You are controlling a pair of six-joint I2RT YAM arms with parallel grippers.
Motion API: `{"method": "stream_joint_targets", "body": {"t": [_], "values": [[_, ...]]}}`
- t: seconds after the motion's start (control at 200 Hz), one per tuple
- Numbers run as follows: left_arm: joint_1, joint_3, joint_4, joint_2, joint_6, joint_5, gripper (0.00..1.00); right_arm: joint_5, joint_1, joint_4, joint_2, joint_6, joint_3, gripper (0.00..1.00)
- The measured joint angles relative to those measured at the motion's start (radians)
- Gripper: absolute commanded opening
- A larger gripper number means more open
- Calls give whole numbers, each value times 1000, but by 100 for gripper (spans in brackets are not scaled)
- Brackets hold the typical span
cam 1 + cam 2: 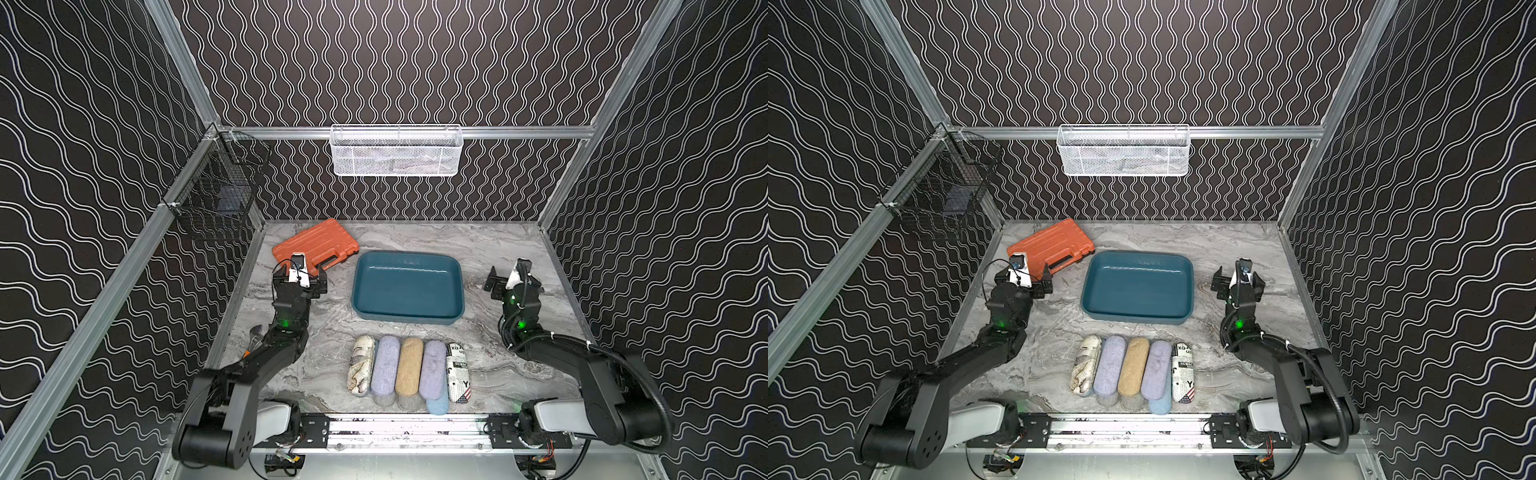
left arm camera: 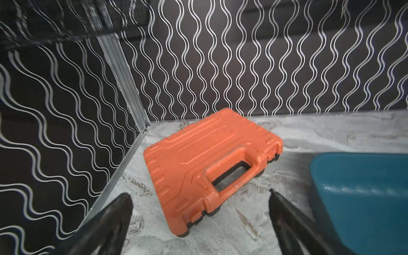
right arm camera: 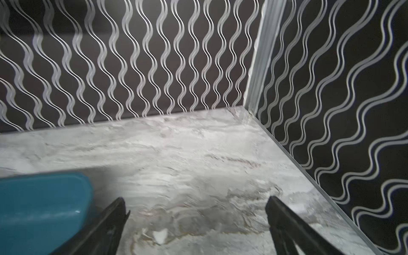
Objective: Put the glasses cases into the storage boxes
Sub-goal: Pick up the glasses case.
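Both spread wide, empty: left gripper facing the orange case, right gripper beside the teal tray, glasses cases behind.

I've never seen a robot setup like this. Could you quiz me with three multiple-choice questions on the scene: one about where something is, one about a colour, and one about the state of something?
1. Where is the orange case, seen from the teal tray?
A. Inside it
B. On the table, off its far left corner
C. Hanging on the back wall

2. What colour is the middle case in the top layer of the glasses cases?
A. Tan
B. Red
C. Black

3. The teal tray is:
A. Full
B. Covered with a lid
C. Empty

Answers:
1 B: both top views show it lying flat on the table beyond the tray's left corner.
2 A: the tan case has two cases on each side.
3 C: its bare floor shows, and the cases lie on the table nearer the robot.
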Motion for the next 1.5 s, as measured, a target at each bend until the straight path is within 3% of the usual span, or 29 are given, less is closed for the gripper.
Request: {"method": "stream_joint_targets", "body": {"t": [0.2, 0.48, 0.846, 1.036, 1.261, 1.501], "values": [[-93, 107, -181, -83, -89, -83, 96, -59, 33, -290, -117, 150, 135, 100], [-306, 311, -659, -175, -349, -151, 95, -226, 58, -614, -194, 300, 180, 100], [-573, 245, -1133, -361, -595, -43, 92, -367, 58, -734, -185, 357, 158, 100], [-612, 170, -1203, -436, -618, 61, 92, -385, 58, -732, -171, 358, 148, 100], [-619, 98, -1193, -389, -620, 210, 92, -401, 57, -723, -142, 370, 141, 100], [-620, 76, -1145, -333, -618, 289, 90, -416, 55, -708, -119, 374, 133, 100]]}}
